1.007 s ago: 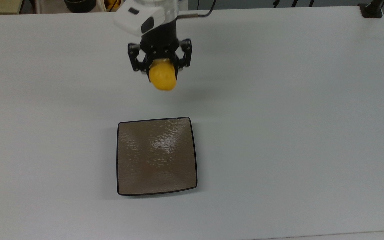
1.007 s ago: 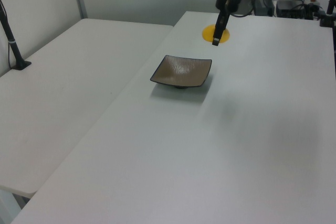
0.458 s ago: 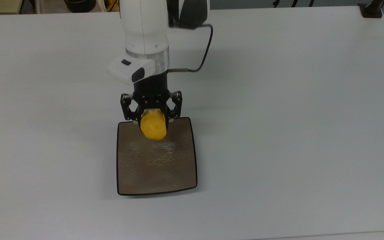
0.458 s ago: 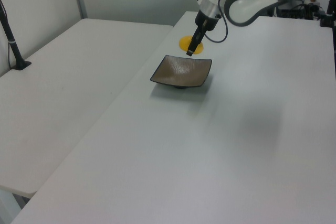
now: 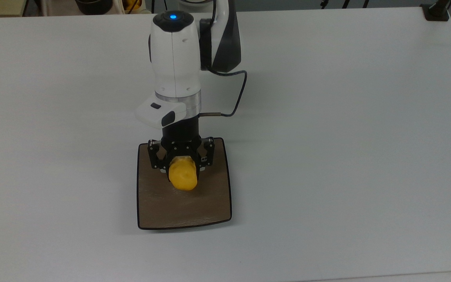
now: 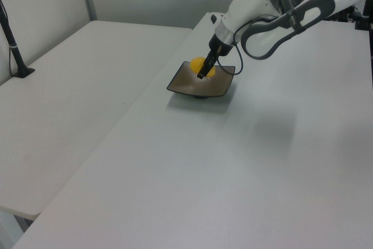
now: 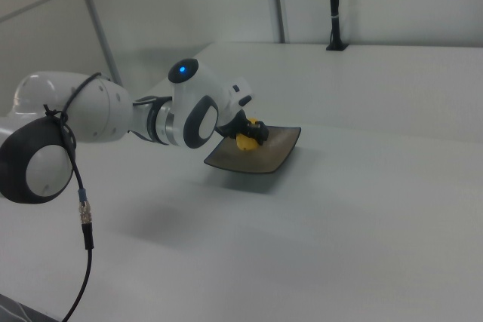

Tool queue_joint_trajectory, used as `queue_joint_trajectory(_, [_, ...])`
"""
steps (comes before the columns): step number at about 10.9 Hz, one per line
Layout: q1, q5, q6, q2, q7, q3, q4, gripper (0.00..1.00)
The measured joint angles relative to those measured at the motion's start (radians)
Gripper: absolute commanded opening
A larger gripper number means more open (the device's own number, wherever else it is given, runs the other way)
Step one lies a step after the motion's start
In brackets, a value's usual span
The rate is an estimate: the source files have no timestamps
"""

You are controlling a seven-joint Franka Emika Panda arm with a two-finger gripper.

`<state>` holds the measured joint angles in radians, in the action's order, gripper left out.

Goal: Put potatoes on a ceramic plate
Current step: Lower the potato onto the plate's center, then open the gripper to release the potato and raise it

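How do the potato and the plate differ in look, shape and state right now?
The potato is bright yellow; the plate is glossy grey-brown with a thin black rim. The potato is a rounded oval lump; the plate is square and shallow. The potato is much smaller than the plate. The potato is clamped in the gripper; the plate rests free on the table.

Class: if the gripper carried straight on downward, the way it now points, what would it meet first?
Most likely the plate: the gripper, shut on the potato, hangs directly over it, so the potato would touch down first.
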<state>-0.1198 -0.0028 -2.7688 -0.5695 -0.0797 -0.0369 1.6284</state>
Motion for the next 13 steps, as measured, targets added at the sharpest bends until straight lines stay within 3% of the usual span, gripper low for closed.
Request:
queue_joint_trajectory(1, [0.000,0.000,-0.023,-0.020,0.000,0.000,-0.002,0.37])
queue_joint_trajectory(5, [-0.001,0.000,-0.034,-0.050,0.000,0.000,-0.005,0.92])
queue_joint_trajectory(6, [-0.001,0.000,-0.034,-0.052,0.000,0.000,-0.005,1.00])
queue_joint_trajectory(13, [-0.001,0.000,-0.066,-0.041,0.000,0.000,-0.032,1.00])
